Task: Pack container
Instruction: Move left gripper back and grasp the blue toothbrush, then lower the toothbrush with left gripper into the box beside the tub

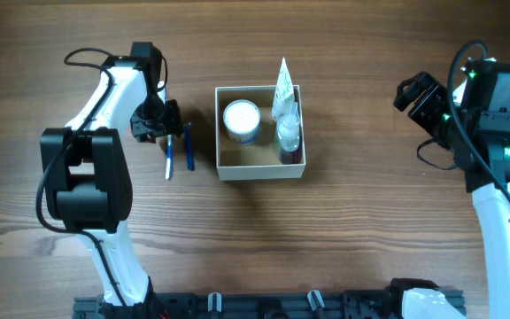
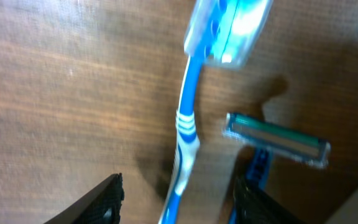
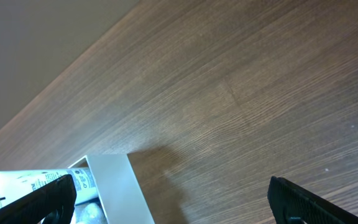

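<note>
The container point(image 1: 222, 168), a square white-walled cardboard box with a tan inside, sits mid-table. It holds a round white-lidded jar point(image 1: 241, 120), a white tube point(image 1: 282, 87) leaning over the far rim, and a small bottle point(image 1: 288, 137). A blue-and-white toothbrush point(image 1: 169, 159) and a blue razor point(image 1: 189, 147) lie on the table left of the box. My left gripper point(image 1: 167, 126) is open just above them. In the left wrist view the toothbrush handle point(image 2: 188, 134) runs between the open fingers point(image 2: 182, 208) and the razor point(image 2: 276, 140) lies to its right. My right gripper point(image 1: 417, 96) is open and empty, far right.
The wooden table point(image 1: 370, 230) carries nothing else. The right wrist view shows the box wall point(image 3: 120, 186) and the tube point(image 3: 30, 182) at lower left, with its open fingers point(image 3: 179, 208) over bare wood. A black rail point(image 1: 264, 306) runs along the front edge.
</note>
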You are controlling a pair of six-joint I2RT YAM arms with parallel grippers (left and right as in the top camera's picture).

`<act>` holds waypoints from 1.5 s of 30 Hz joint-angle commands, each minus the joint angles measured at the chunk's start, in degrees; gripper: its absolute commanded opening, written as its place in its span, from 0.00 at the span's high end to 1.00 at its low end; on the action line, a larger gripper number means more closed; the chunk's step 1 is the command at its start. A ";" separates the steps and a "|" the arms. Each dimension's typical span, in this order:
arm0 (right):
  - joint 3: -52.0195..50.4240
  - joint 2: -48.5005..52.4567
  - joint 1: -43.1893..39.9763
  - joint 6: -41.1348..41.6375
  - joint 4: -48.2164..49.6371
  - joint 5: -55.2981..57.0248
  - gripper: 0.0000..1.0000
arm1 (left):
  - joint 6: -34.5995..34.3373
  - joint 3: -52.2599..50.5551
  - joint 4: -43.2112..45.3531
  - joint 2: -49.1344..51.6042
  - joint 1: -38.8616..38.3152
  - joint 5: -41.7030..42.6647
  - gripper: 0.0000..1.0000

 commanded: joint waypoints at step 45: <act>0.98 0.28 -0.13 0.81 0.15 -0.68 0.00 | -0.79 1.77 -2.29 -15.28 -4.61 -1.27 0.96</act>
